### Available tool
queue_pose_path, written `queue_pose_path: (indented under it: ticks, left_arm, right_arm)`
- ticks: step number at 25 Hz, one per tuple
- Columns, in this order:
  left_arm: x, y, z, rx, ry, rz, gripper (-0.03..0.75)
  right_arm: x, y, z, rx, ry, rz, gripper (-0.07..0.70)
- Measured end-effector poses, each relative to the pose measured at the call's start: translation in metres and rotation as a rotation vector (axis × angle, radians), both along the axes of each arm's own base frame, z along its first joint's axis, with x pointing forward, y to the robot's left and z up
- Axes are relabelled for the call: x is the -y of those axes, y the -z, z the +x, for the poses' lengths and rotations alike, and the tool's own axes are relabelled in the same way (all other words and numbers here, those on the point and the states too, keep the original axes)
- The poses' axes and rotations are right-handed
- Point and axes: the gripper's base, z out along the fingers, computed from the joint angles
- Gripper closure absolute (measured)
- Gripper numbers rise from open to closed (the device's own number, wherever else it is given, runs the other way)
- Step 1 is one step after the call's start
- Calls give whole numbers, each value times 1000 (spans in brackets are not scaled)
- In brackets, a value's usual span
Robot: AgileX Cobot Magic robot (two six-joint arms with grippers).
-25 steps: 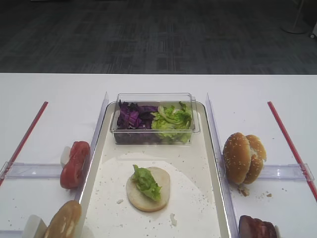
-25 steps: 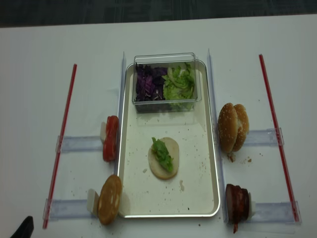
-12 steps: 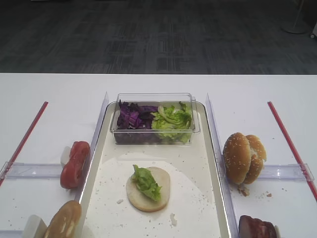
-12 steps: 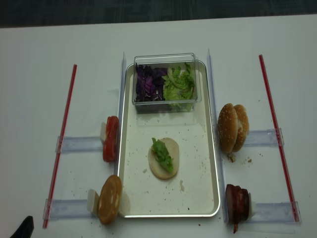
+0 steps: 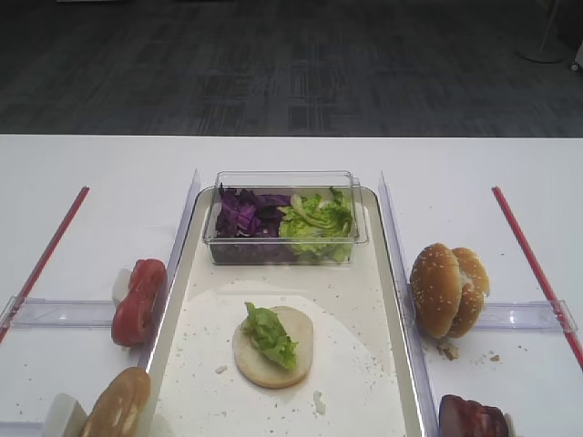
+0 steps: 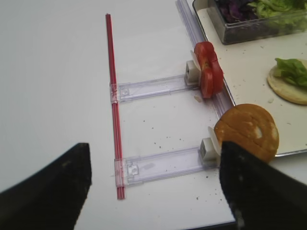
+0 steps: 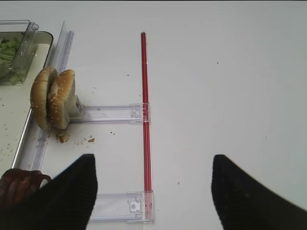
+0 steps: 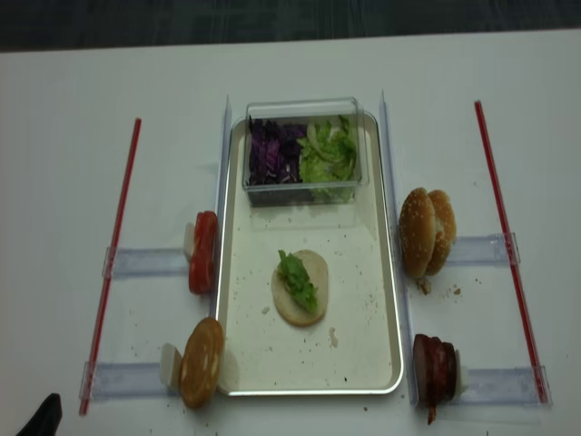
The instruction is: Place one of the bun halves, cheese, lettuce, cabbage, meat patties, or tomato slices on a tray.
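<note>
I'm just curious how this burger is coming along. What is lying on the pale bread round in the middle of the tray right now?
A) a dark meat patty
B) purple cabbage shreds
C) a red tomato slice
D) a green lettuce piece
D: a bright green lettuce piece lies on the pale bread round on the tray.

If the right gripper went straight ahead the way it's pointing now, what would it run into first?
Probably nothing solid: in the wrist view the right gripper has open jaws that frame bare white table, with the red strip running forward just left of centre. The sesame bun halves sit well off to the left. Depth is unclear.
</note>
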Motion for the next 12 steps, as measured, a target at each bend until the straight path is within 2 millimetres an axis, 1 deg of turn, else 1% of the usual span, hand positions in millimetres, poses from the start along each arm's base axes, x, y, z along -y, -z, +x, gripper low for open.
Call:
queue_pose_path:
  ticks: [6,12]
  left_arm:
    - [0,0,0,0,0,0,207]
    - [0,0,0,0,0,0,207]
  right_arm:
    - [0,0,0,0,-45,2,111]
    - [1,0,0,0,-45,3,112]
